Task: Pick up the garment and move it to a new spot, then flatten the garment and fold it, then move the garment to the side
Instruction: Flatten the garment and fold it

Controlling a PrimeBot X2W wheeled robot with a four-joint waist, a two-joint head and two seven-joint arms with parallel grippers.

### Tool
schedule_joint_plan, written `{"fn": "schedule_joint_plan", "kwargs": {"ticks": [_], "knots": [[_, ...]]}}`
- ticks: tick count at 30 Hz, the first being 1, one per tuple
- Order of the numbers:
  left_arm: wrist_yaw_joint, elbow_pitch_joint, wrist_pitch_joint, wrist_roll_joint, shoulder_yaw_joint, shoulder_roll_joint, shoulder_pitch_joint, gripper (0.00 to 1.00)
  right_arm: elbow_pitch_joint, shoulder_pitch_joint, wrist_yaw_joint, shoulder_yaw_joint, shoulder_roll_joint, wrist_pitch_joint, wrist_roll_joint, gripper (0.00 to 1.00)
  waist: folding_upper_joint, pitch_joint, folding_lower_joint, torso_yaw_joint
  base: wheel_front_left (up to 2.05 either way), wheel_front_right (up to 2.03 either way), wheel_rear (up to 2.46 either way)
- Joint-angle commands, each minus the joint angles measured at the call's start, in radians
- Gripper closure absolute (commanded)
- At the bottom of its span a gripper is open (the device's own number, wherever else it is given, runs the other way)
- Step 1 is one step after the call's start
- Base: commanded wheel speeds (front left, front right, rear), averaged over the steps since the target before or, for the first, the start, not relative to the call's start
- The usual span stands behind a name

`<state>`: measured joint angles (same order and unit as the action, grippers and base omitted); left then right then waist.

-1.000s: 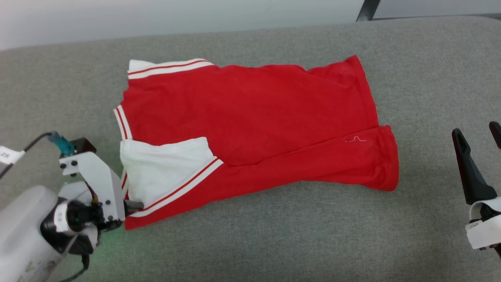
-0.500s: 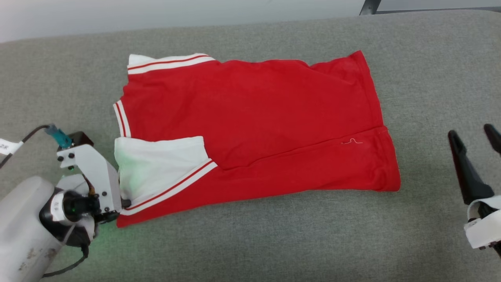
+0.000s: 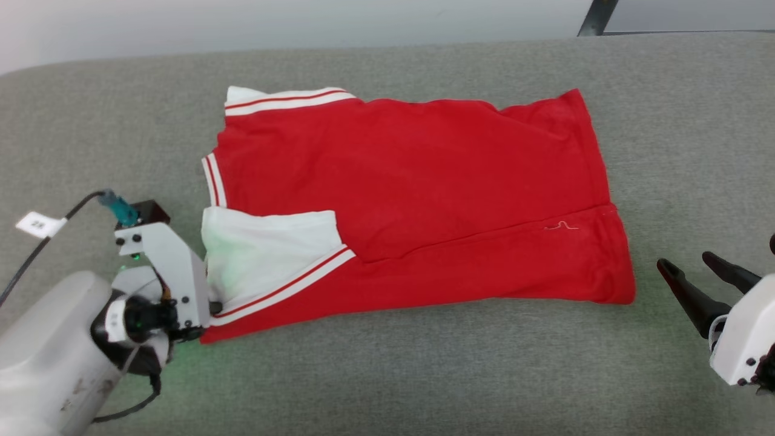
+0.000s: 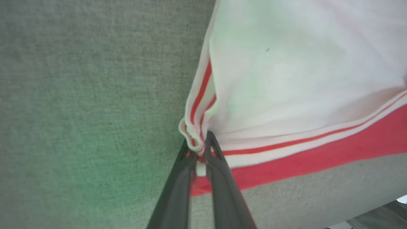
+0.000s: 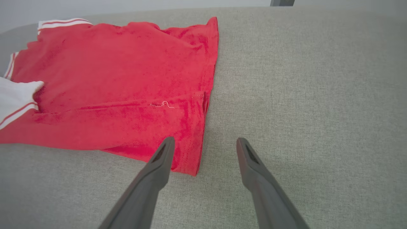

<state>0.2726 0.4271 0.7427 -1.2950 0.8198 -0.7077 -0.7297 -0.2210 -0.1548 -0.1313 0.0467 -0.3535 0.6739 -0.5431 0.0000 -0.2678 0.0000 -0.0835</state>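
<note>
The garment (image 3: 412, 188), a red shirt with white sleeves and red-and-white striped trim, lies folded lengthwise on the grey surface. A white sleeve (image 3: 266, 254) is turned over its front left part. My left gripper (image 3: 213, 307) is at the shirt's near left corner. In the left wrist view that gripper (image 4: 199, 149) is shut on the striped trim of the garment (image 4: 302, 89). My right gripper (image 3: 684, 265) stands open just right of the near right corner. In the right wrist view it (image 5: 205, 143) hovers over the hem corner of the garment (image 5: 120, 82).
The grey fabric surface (image 3: 424, 375) stretches around the shirt, with free room in front and to the right. A dark post (image 3: 596, 17) stands beyond the far edge. A tagged cable (image 3: 36, 225) runs from my left wrist.
My left gripper has shut on the striped corner. My right gripper has tilted toward the shirt's near right corner. The head camera has shifted, so the whole scene sits further right.
</note>
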Motion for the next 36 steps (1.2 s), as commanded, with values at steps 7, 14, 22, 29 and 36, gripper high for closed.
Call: {"fn": "schedule_joint_plan", "kwargs": {"ticks": [7, 14, 22, 29, 36], "knots": [[-0.020, 0.013, -0.012, 0.032, 0.023, 0.071, -0.063, 1.00, 0.101, -0.096, 0.001, -0.010, -0.014, 0.162, -0.001, 0.00, 0.0000, -0.049, 0.0000, 0.063, 0.00, 0.00, 0.00], [-0.040, 0.037, -0.025, 0.049, 0.028, 0.120, -0.113, 1.00, 0.214, -0.145, 0.001, -0.048, -0.005, 0.215, 0.012, 0.00, 0.0000, -0.101, 0.0000, 0.106, 0.00, 0.00, 0.00], [-0.060, 0.087, -0.041, 0.047, 0.028, 0.147, -0.125, 1.00, 0.309, -0.174, 0.001, -0.097, -0.014, 0.236, -0.007, 1.00, 0.0000, -0.122, 0.0000, 0.124, 0.00, 0.00, 0.00], [-0.070, 0.110, -0.029, 0.039, 0.024, 0.134, -0.123, 1.00, 0.313, -0.187, 0.001, -0.092, -0.054, 0.248, -0.038, 1.00, 0.0000, -0.091, 0.0000, 0.126, 0.00, 0.00, 0.00], [-0.051, 0.068, 0.003, 0.030, 0.020, 0.094, -0.112, 1.00, 0.271, -0.166, 0.001, -0.074, -0.086, 0.256, -0.058, 1.00, 0.0000, -0.046, 0.0000, 0.129, 0.00, 0.00, 0.00]]}}
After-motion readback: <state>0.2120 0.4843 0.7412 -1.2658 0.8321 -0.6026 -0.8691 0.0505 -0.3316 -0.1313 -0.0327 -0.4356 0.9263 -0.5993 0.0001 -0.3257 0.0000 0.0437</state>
